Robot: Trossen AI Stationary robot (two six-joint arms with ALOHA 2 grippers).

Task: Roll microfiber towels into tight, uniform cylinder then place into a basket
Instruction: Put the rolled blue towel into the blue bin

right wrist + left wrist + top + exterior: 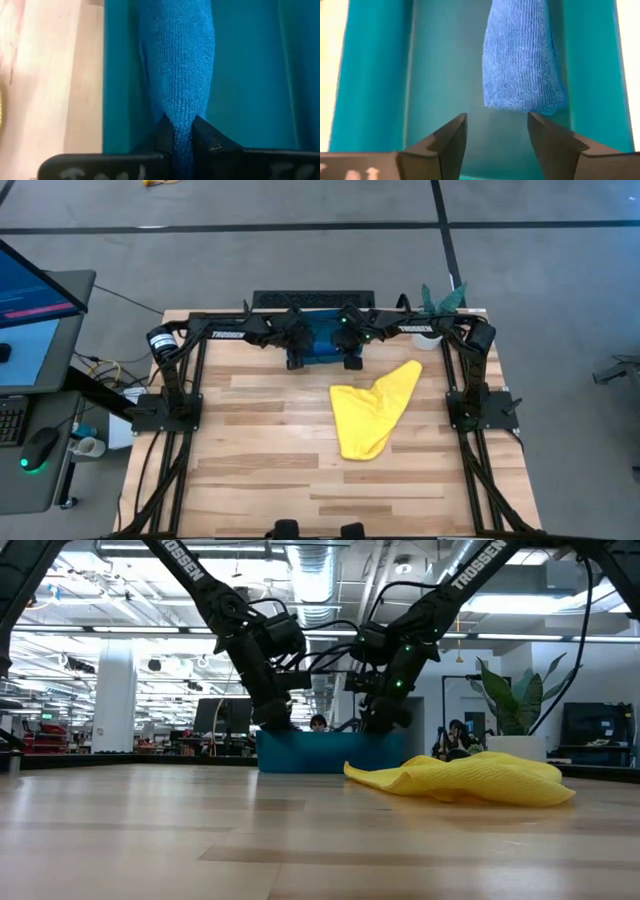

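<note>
Pinching blue towel [177, 65], right gripper [182, 132]

The right pincer [182, 131] pinches one end of the rolled blue towel [180, 65]. The towel lies inside the dark-blue basket [250, 75], on the wooden counter [50, 75].

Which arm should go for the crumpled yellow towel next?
Left: the left gripper is open and empty above the dark-blue plastic tray, while the right gripper pinches the rolled blue microfiber towel.
</note>
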